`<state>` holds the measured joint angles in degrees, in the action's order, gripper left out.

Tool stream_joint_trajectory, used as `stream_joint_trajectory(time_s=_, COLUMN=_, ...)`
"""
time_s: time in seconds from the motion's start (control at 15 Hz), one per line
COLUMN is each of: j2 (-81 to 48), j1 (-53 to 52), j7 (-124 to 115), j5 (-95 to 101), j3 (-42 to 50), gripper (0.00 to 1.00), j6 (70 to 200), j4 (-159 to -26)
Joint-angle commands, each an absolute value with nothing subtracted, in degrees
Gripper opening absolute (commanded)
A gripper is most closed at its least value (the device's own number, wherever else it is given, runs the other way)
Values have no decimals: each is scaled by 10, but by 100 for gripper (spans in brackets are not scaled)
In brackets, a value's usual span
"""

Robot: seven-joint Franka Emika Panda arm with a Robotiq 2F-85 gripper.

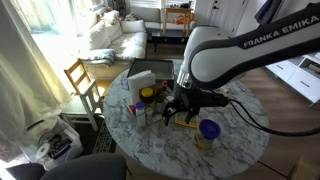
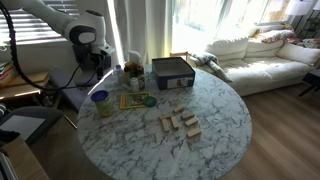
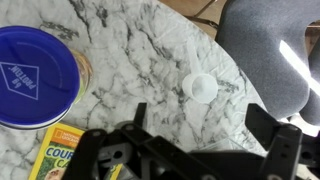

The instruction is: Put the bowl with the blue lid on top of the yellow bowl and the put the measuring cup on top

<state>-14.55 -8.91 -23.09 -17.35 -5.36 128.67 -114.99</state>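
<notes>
The bowl with the blue lid [image 3: 35, 75] is at the left of the wrist view; it also shows in both exterior views [image 1: 210, 128] [image 2: 101, 97]. Its dull yellow contents show just under the lid. A small white round cup [image 3: 200, 87], likely the measuring cup, lies on the marble to the right of it. My gripper [image 3: 200, 112] is open and empty, hovering over the table with the white cup just ahead of the fingers. It also shows in both exterior views [image 1: 183, 108] [image 2: 100, 62].
The round marble table [image 2: 220, 125] holds a grey box [image 2: 172, 72], yellow-capped jars [image 1: 147, 95], wooden blocks [image 2: 180, 124] and a flat yellow-green book or tray [image 3: 60, 155]. A grey chair [image 3: 270, 50] stands past the table edge, and a wooden chair [image 1: 85, 80] on another side.
</notes>
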Motion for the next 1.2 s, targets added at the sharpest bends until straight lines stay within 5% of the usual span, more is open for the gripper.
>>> stream_joint_trajectory(time_s=0.0, j2=-172, j1=-103, j7=-233, j5=-130, j3=-56, gripper=100, j6=1287, j4=-1140)
stream_joint_trajectory(time_s=1.13, j2=-220, j1=-123, j7=-234, j5=-110, j3=-62, gripper=100, j6=1330, j4=-1127)
